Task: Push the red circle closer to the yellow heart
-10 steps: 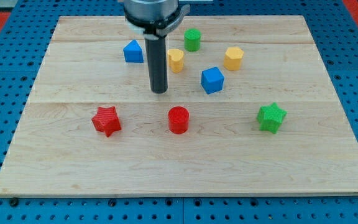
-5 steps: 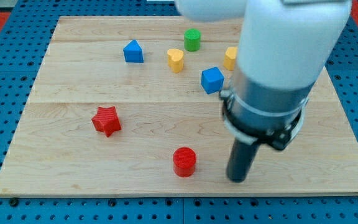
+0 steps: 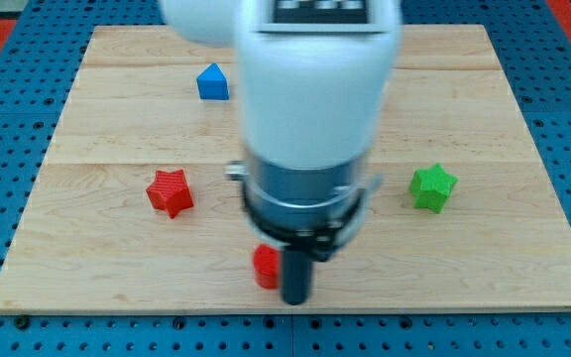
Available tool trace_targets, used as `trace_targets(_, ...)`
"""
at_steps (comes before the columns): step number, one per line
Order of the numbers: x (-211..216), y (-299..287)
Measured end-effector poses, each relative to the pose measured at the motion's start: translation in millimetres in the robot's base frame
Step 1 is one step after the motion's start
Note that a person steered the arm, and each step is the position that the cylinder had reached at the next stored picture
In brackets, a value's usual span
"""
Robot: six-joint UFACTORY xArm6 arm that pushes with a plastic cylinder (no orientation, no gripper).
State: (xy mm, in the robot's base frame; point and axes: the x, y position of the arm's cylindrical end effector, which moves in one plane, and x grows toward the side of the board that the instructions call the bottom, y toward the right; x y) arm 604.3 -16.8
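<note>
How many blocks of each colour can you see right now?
Red: 2, the red star and the red circle, which sits right beside my tip on the view's left.
Blue: 1, the blue block.
Green: 1, the green star.
Total: 4 in sight. The arm hides the middle of the board, so any blocks behind it can't be counted.

Upper body: a wide white rounded housing, blurred.
Collar: a grey metal ring with black clamp.
Rod: straight, dark, round.
My tip (image 3: 295, 300): blunt, black.
</note>
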Motion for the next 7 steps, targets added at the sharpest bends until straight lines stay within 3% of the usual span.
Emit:
trace_targets(1,-72.4,-37.2)
trace_targets(2,-114.8,-48.1)
trace_targets(3,-83.1,-48.6)
trace_targets(4,-99.1,-85.5)
trace_targets(5,-152.6,-95.2)
trace_targets(6,-164.5,-65.1)
trace_targets(7,-166.6,-111.9)
